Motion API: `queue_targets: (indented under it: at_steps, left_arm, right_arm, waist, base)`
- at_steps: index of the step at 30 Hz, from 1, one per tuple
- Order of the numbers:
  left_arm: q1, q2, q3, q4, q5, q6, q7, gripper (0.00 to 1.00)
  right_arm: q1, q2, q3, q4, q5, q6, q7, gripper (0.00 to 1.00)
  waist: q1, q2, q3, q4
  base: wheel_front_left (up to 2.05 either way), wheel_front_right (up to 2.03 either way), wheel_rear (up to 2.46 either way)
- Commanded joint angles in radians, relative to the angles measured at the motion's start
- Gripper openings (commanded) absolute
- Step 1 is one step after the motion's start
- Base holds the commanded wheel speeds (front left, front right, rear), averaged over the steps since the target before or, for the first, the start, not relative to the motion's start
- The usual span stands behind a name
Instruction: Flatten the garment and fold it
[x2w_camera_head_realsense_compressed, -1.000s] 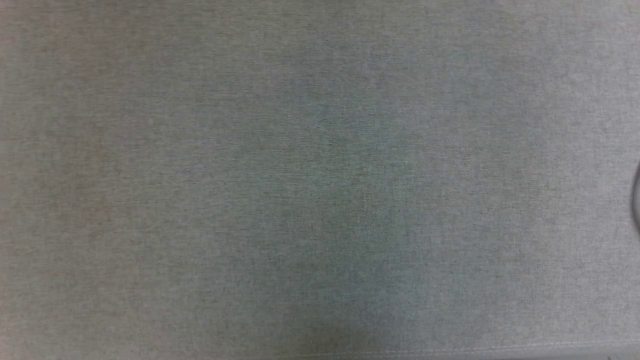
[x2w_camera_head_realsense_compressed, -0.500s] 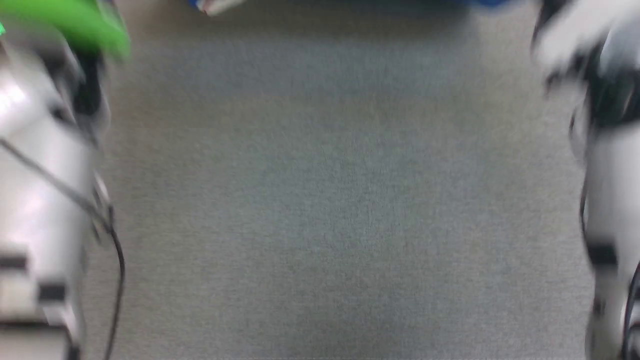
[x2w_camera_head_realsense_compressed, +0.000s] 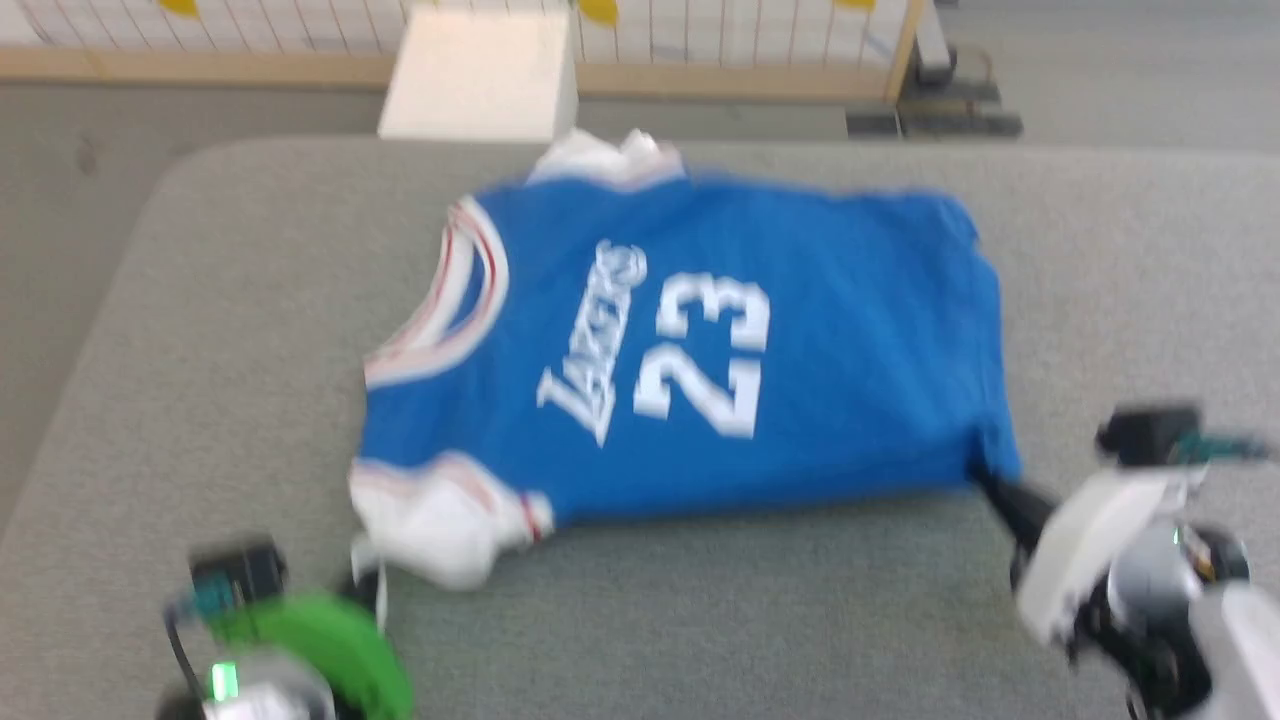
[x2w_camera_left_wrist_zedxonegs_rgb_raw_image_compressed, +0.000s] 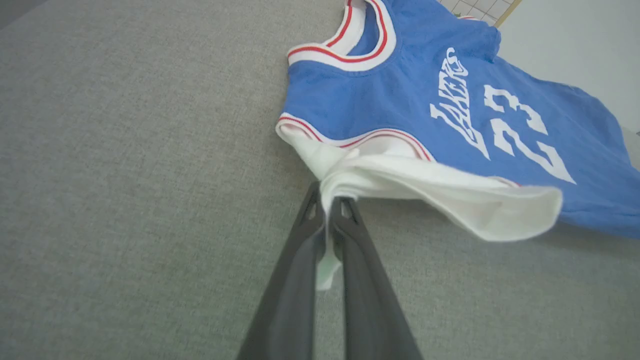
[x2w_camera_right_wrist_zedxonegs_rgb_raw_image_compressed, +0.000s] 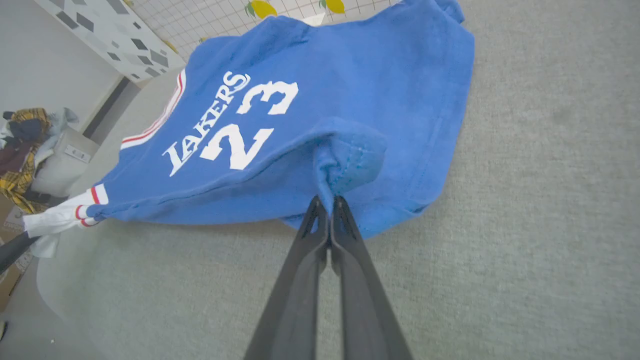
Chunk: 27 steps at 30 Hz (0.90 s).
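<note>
The garment is a royal-blue jersey with white "LAKERS 23" lettering, lying mostly spread on the grey padded table, neck toward the left. My left gripper at the lower left is shut on its white sleeve, which is lifted and stretched from the fingertips. My right gripper at the lower right is shut on a bunched blue hem corner, pinched at the tips. The garment sags between the two grips.
A white box stands past the table's far edge, before a wooden-framed grid fence. A heap of clothes sits on a bin off the table. Bare grey surface lies in front of the jersey.
The head camera has tilted up from plain grey surface, through a blurred pass over both arms, to the jersey. My shut grippers have lowered the garment onto the table.
</note>
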Motion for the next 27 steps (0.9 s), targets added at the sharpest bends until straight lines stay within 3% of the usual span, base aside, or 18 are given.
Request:
queue_targets:
  at_steps: [1, 8, 12, 18, 27]
  left_arm:
    - [0.047, 0.013, -0.008, -0.015, 0.000, 0.016, 0.022, 0.00]
    - [0.261, 0.033, -0.050, -0.067, -0.053, 0.097, 0.174, 0.00]
    - [0.330, 0.023, -0.032, -0.142, -0.103, 0.124, 0.200, 0.00]
    - [0.240, 0.048, -0.014, -0.234, -0.059, 0.106, 0.160, 0.00]
    - [-0.051, 0.106, -0.057, -0.264, 0.046, 0.036, 0.208, 0.00]
  right_arm:
    - [0.036, -0.023, 0.021, -0.014, -0.014, -0.001, 0.000, 0.00]
    - [0.205, -0.101, 0.078, -0.031, -0.040, -0.001, 0.067, 0.00]
    - [0.269, -0.090, 0.037, -0.044, -0.031, -0.001, 0.134, 0.00]
    - [0.237, -0.068, -0.017, -0.083, -0.070, -0.001, 0.152, 0.00]
    - [0.078, -0.012, -0.107, -0.126, -0.168, -0.001, 0.263, 0.00]
  waist:
    - [0.0001, 0.0000, -0.066, 0.024]
    - [0.0001, 0.0000, -0.101, 0.018]
    - [0.0001, 0.0000, -0.100, 0.012]
    - [0.0001, 0.0000, -0.056, 0.006]
    - [0.0001, 0.0000, 0.083, -0.004]
  base:
    - [0.00, 0.00, 0.00]
    - [0.00, 0.00, 0.00]
    - [0.00, 0.00, 0.00]
    - [0.00, 0.00, 0.00]
    - [0.00, 0.00, 0.00]
